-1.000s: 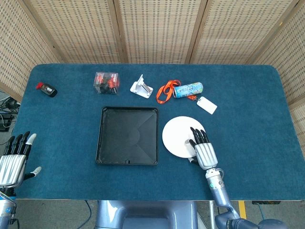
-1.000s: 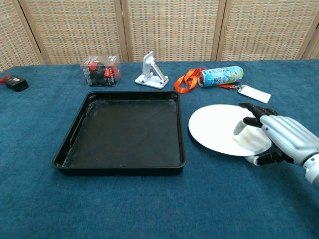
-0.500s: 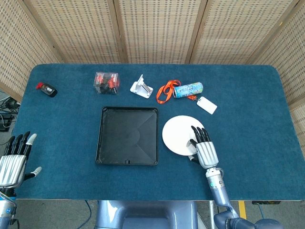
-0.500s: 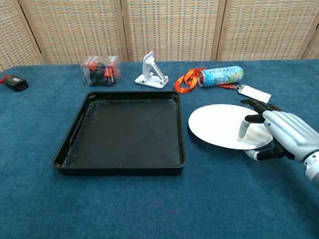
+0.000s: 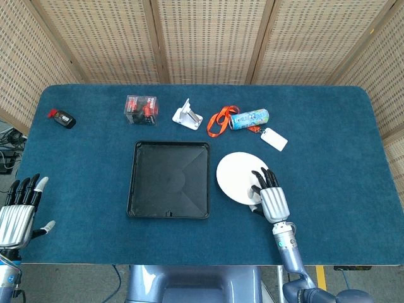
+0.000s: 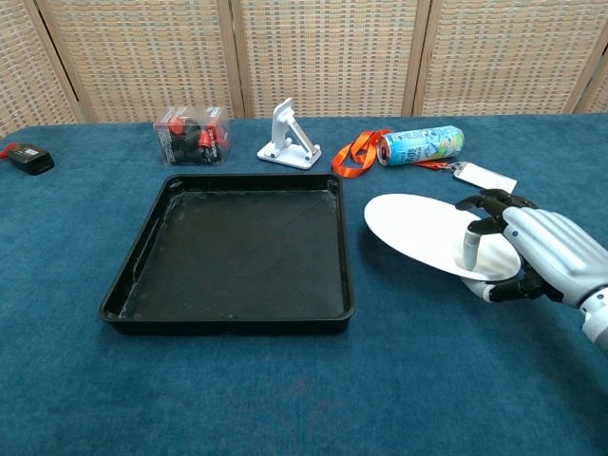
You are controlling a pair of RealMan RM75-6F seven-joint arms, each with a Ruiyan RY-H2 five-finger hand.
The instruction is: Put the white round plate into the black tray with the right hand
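The right hand [image 6: 532,255], silver-shelled with black fingers, is pinching the near right edge of the white round plate [image 6: 427,233], thumb below the rim and fingers [image 5: 262,178] lying over the top. The one plate, thin, flat and matte, is tilting in the chest view, its far left side lifted off the blue cloth table [image 6: 285,380] and its held side sitting low. It is hanging just to the right of the black tray [image 6: 237,249], not over it.

The single tray is square with rounded corners, a raised rim and a glossy, faintly scuffed floor, and it is holding nothing. Its right wall is standing between the plate and the tray floor.

Along the back of the table, six things are lying apart: one small black and red device [image 5: 62,117] at far left, one clear plastic box [image 6: 191,137] with red and black contents, one white angled stand [image 6: 290,138], one orange lanyard [image 6: 356,153] curling against one printed can [image 6: 421,144] lying on its side, and one white card tag [image 6: 484,178] just behind the right hand.

The left hand [image 5: 17,211] is resting at the near left table edge, fingers straight and slightly apart, holding nothing.
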